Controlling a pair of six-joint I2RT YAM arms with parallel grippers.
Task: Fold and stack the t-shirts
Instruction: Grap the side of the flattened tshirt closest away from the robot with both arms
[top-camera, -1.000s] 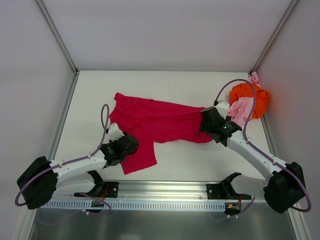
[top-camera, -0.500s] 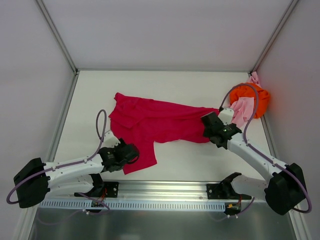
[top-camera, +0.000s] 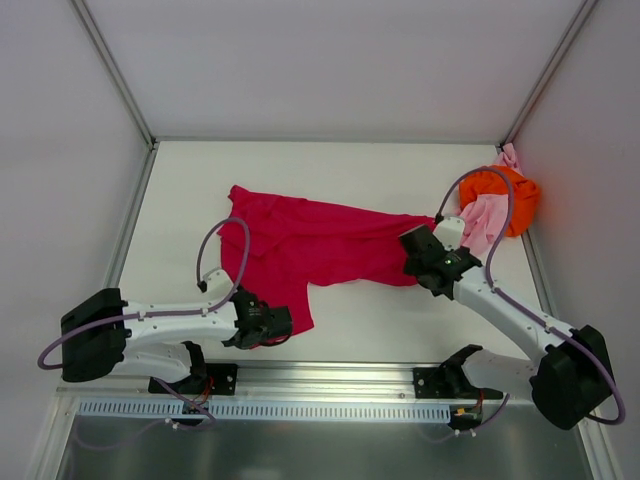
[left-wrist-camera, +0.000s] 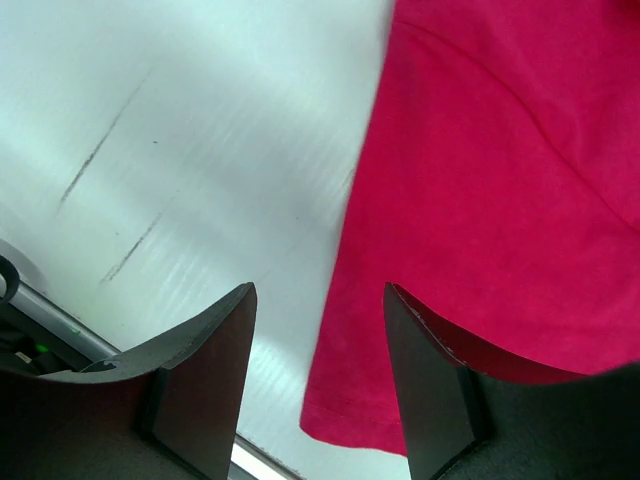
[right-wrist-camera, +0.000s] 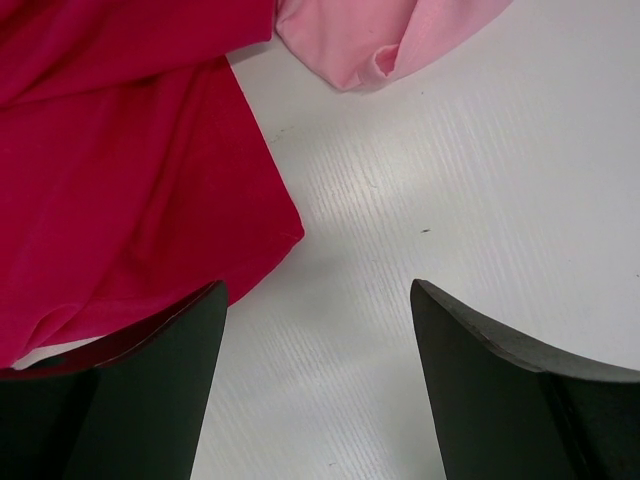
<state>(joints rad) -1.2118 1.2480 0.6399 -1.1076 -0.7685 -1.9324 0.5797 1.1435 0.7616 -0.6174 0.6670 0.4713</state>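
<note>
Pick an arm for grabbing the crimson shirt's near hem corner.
Left: the left tool straddles that corner's edge, open; the right tool sits open at the right end of the crimson t-shirt, beside the pink t-shirt.

Twin white arms, black joints.
On left arm (top-camera: 175, 322) and right arm (top-camera: 510, 312), looping purple cable (top-camera: 198, 262); tool fingers (left-wrist-camera: 205, 370) black, curved.

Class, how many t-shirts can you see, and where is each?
3. The crimson t-shirt lies spread mid-table; the orange t-shirt is bunched at the far right; the pale pink t-shirt lies crumpled against it. Others may hide underneath.
</note>
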